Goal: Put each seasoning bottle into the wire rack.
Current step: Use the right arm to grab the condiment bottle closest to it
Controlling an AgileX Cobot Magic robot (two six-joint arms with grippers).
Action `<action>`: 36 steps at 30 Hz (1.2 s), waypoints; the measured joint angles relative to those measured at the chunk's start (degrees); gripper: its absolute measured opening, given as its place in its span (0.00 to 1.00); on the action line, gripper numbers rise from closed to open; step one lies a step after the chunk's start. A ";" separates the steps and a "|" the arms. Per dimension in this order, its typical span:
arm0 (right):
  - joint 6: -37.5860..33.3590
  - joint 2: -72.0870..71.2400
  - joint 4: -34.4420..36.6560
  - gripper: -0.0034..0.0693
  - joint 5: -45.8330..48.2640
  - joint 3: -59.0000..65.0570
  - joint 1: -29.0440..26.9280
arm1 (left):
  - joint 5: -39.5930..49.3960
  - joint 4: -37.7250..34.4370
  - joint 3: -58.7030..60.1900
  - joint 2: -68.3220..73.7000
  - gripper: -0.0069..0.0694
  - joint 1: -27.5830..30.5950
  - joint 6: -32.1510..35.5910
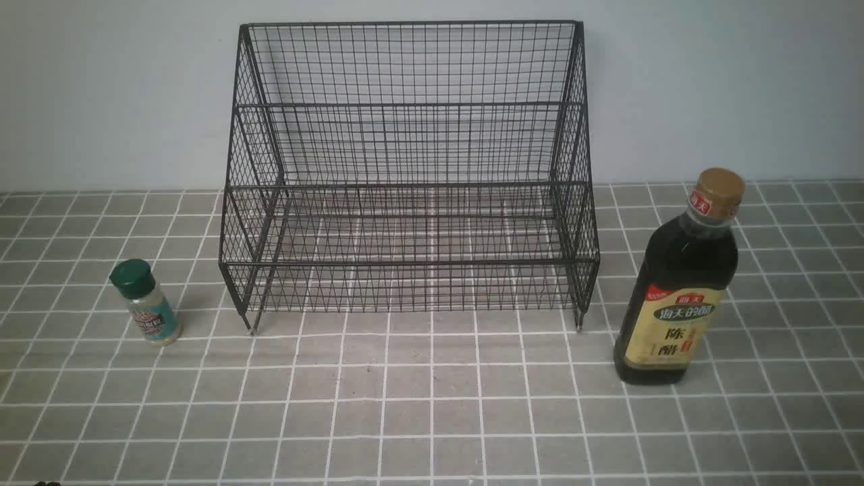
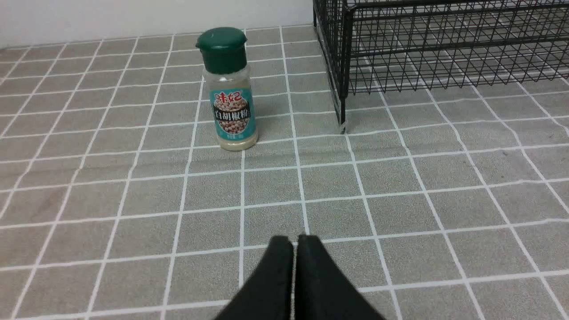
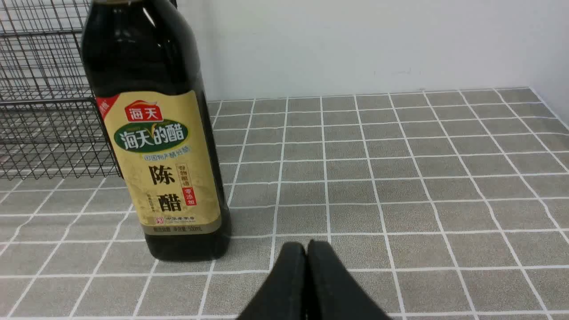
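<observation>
The black wire rack (image 1: 408, 182) stands at the back centre with both tiers bare. The small shaker (image 1: 145, 302) with green cap and teal label stands upright left of it; it also shows in the left wrist view (image 2: 230, 89). The tall dark vinegar bottle (image 1: 678, 280) with gold cap and yellow label stands upright right of the rack, and shows in the right wrist view (image 3: 155, 133). My left gripper (image 2: 295, 240) is shut and empty, short of the shaker. My right gripper (image 3: 306, 246) is shut and empty, well above the table beside the bottle. Neither arm shows in the front view.
The grey tiled tabletop (image 1: 432, 405) spreads in front of the rack. A pale wall (image 1: 709, 81) runs close behind the rack. The rack's corner leg (image 2: 341, 126) stands near the shaker in the left wrist view, and the rack's side (image 3: 44, 111) sits behind the bottle.
</observation>
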 joint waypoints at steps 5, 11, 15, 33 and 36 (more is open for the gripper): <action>0.00 0.00 0.00 0.03 0.00 0.00 0.00 | 0.00 0.00 0.00 0.00 0.08 0.00 0.00; 0.00 0.00 0.00 0.03 0.00 0.00 0.00 | 0.00 0.00 0.00 0.00 0.08 0.00 0.00; 0.00 0.00 0.00 0.03 0.00 0.00 0.00 | 0.00 0.00 0.00 0.00 0.08 0.00 0.00; 7.47 0.00 11.33 0.03 -12.24 0.40 0.00 | 0.00 0.00 0.00 0.00 0.08 0.00 0.00; 11.90 0.00 18.68 0.03 -21.79 0.40 0.00 | 0.00 0.00 0.00 0.00 0.08 0.00 0.00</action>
